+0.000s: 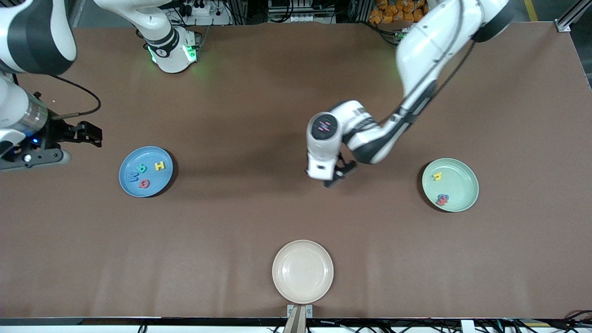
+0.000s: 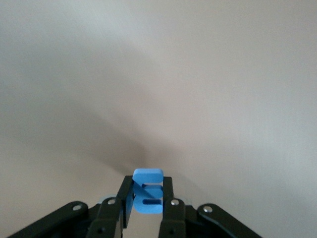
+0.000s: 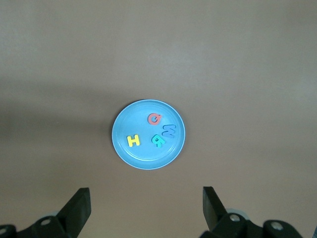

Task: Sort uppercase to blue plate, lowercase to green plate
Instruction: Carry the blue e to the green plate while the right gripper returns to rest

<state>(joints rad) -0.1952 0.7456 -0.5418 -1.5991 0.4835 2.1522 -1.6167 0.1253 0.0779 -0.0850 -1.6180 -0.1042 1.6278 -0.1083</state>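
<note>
My left gripper (image 1: 340,175) is shut on a small blue foam lowercase letter (image 2: 147,192) and holds it low over the bare table between the two plates. The green plate (image 1: 459,178), toward the left arm's end, holds a yellow n (image 1: 437,175) and a red letter with a blue one against it (image 1: 442,200). The blue plate (image 1: 152,155), toward the right arm's end, holds a yellow H (image 1: 159,166), a teal letter (image 1: 142,168), a blue W (image 1: 134,176) and a red Q (image 1: 144,184). My right gripper (image 1: 92,134) is open and empty, up beside the blue plate (image 3: 133,121).
An empty cream plate (image 1: 302,271) sits at the table edge nearest the front camera, midway between the two other plates. The arm bases stand along the edge farthest from that camera.
</note>
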